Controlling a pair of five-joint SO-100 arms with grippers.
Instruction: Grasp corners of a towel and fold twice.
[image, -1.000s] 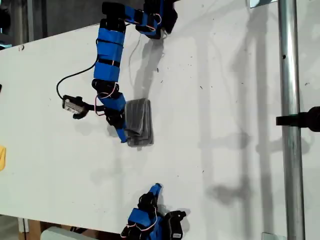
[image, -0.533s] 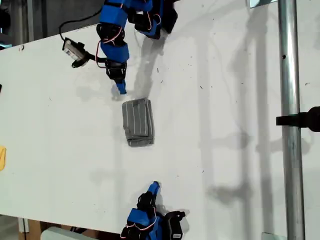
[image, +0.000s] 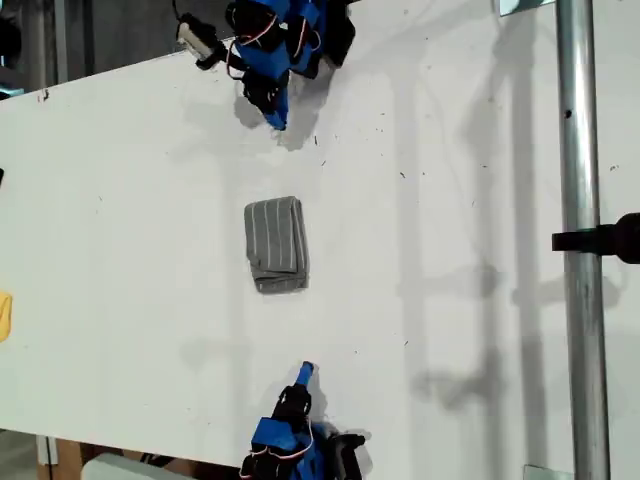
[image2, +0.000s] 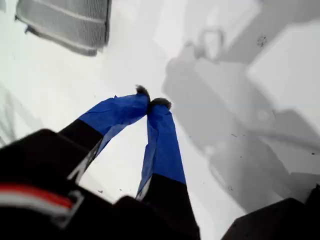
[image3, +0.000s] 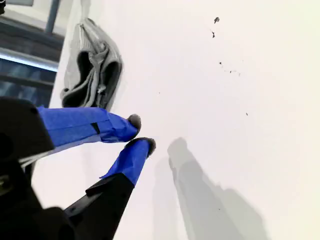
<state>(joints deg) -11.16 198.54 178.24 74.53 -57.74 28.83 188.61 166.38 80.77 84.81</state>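
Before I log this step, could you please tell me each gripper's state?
My first gripper: closed, empty.
My second gripper: almost closed, empty.

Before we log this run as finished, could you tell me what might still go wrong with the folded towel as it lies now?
The towel lies folded and free of both grippers. Its layers look uneven and bunched at one end in the second wrist view, so the fold may spring loose or count as untidy. My first gripper and my second gripper both look closed on nothing; a later pass near the cloth could snag and drag it across the table.
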